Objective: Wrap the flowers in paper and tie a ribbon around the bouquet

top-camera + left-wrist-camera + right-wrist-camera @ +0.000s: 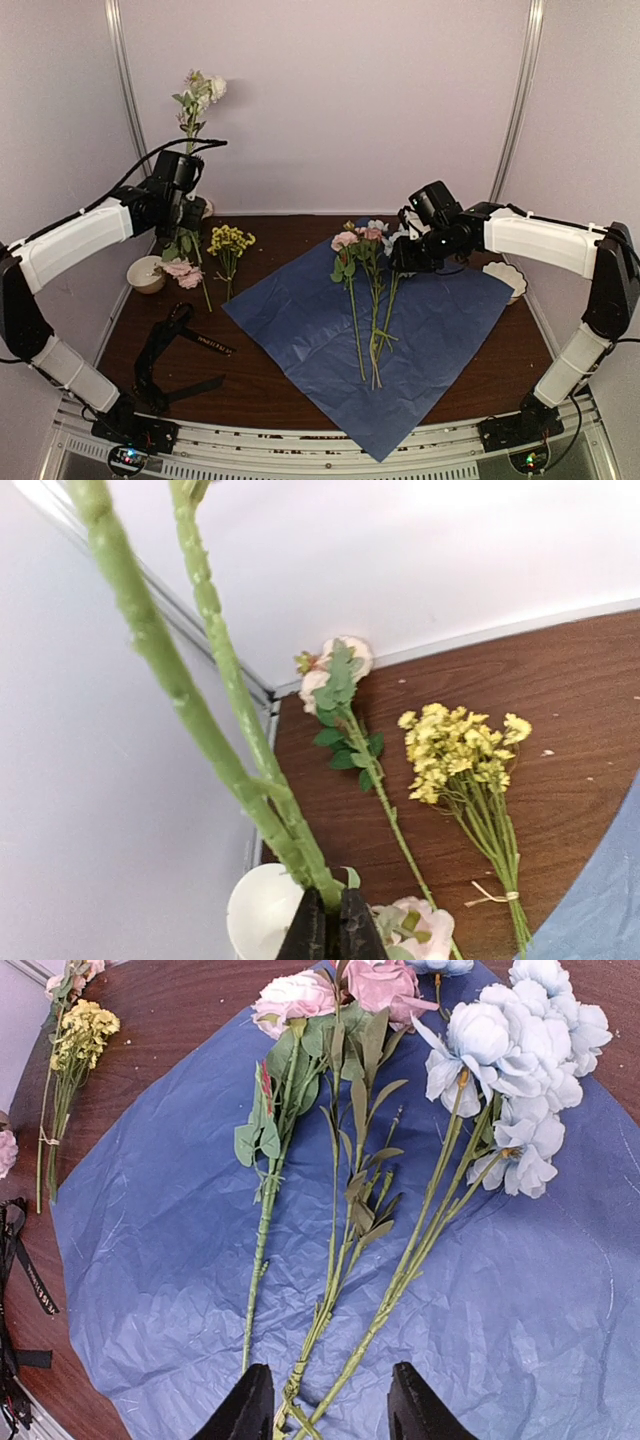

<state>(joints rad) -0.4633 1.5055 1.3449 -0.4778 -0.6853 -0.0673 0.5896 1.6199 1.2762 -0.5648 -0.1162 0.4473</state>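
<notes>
The left fingers are pressed shut on two knobbly green stems of the flowers, which rise steeply out of the grip. In the top view that arm is raised at the back-left corner, and the cream-white head stands upright against the rear wall, above a white bowl. From the left grip pink-headed flowers hang head-down just beside the bowl. A tied bunch of small yellow flowers lies near the paper's left corner but off it. The blue paper lies spread flat and crinkled, turned like a diamond across the middle and right of the worktop, with its near corner reaching the front edge. Several more flowers lie on it side by side, with pink heads and pale bluish-white heads toward the back and the stems drawing together toward the front. The right fingers hang above the paper and these laid flowers, parted about halfway and gripping nothing. The black ribbon, with white lettering on one end, lies loosely looped on the worktop at the front left, off the paper. A scalloped white dish sits by the paper's right corner.
</notes>
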